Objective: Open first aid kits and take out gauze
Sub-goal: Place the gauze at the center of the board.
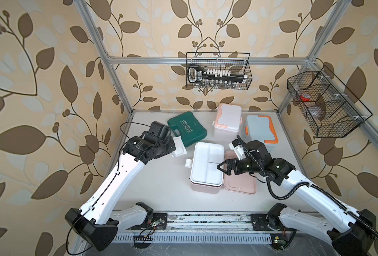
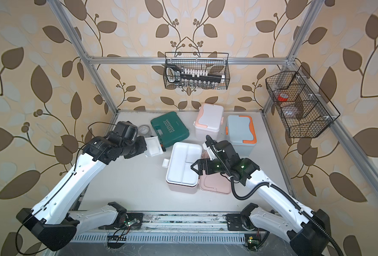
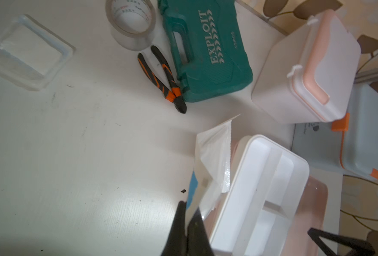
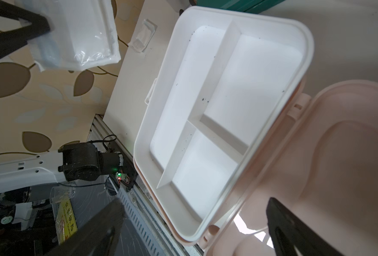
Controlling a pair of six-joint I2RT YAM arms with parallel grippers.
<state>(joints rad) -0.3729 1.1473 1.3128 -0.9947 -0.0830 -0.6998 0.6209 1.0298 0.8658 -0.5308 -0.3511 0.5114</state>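
The left hand (image 3: 187,222) is clamped shut on a corner of a flat clear plastic gauze packet with a white pad (image 1: 179,148), held up off the tabletop (image 1: 157,184) at 10 o'clock from the dusty pink plastic first aid kit (image 1: 203,189). That kit stands open, showing its white divided tray (image 1: 207,164), with its lid (image 1: 241,184) lying flat at 3 o'clock. The right hand (image 1: 222,167) hovers over the tray's 3 o'clock edge, jaws spread wide, holding nothing. The white kit with peach trim (image 1: 228,120) and the light blue kit with orange trim (image 1: 260,130) sit closed at 1 and 2 o'clock
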